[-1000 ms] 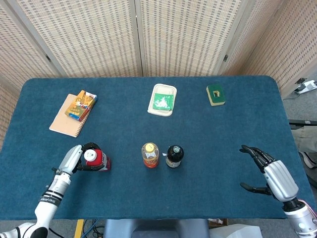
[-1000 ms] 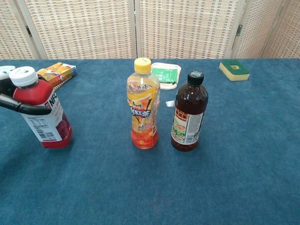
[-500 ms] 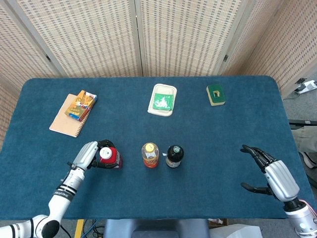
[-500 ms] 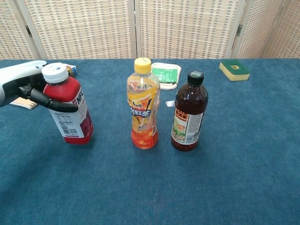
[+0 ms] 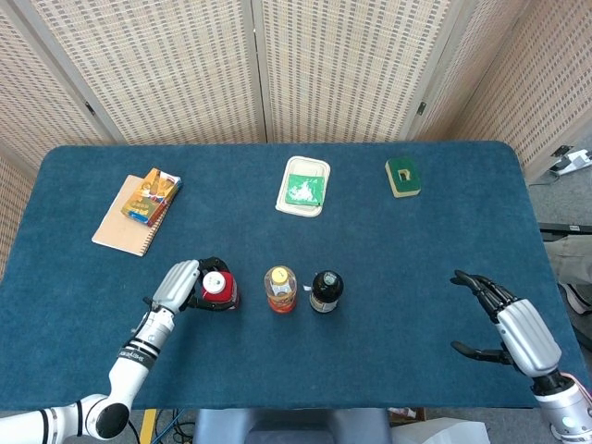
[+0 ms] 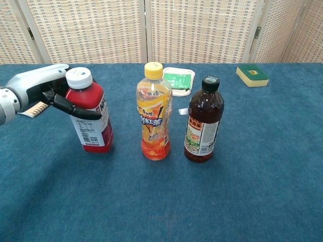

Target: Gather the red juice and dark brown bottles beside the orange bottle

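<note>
Surface: blue cloth table, woven screens behind.
Far side: notebook bearing a snack box, white tray, green sponge.
Near side, one row: red bottle; orange bottle; brown bottle, just beside the orange.
Left hand: fingers wrapped round the red bottle's upper part.
Right hand: fingers spread, holding nothing, well apart from the bottles.

Three glossy plastic bottles, red, orange and dark brown, with paper labels, stand on a matt, felt-like blue tabletop.
</note>
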Controlling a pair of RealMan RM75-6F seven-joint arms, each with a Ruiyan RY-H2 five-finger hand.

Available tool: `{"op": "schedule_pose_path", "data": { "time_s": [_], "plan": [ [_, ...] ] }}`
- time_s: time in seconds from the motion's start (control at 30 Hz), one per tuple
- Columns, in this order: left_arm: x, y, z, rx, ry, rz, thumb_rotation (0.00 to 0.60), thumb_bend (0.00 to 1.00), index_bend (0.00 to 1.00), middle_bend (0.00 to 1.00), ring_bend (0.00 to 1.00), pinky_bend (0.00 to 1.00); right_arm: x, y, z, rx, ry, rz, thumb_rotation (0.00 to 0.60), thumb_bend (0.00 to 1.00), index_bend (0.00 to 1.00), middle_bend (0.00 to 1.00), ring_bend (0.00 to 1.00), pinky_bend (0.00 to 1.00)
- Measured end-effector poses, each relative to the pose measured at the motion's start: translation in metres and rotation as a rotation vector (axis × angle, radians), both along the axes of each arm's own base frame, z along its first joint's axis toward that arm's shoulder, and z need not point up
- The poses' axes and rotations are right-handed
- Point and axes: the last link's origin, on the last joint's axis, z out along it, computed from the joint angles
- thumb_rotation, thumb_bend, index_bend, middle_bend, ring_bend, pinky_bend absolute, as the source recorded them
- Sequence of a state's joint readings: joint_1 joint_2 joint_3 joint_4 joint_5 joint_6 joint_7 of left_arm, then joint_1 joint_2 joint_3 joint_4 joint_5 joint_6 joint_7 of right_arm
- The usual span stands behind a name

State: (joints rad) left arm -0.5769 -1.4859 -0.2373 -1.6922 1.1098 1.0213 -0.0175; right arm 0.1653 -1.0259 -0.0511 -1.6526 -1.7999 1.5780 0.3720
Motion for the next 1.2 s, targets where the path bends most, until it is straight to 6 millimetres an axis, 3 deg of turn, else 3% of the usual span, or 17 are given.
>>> {"op": "schedule_pose_path", "data": {
  "time_s": [1.2],
  "plan": [
    [0.015, 0.001, -0.03, -0.044, 0.036, -0.015, 0.6, 0.05, 0.54, 0.5, 0.46, 0.52, -0.001, 0.0, 0.004, -0.005, -0.014, -0.005, 0.6, 0.0, 0.0, 0.22, 0.16, 0.34]
  ]
}}
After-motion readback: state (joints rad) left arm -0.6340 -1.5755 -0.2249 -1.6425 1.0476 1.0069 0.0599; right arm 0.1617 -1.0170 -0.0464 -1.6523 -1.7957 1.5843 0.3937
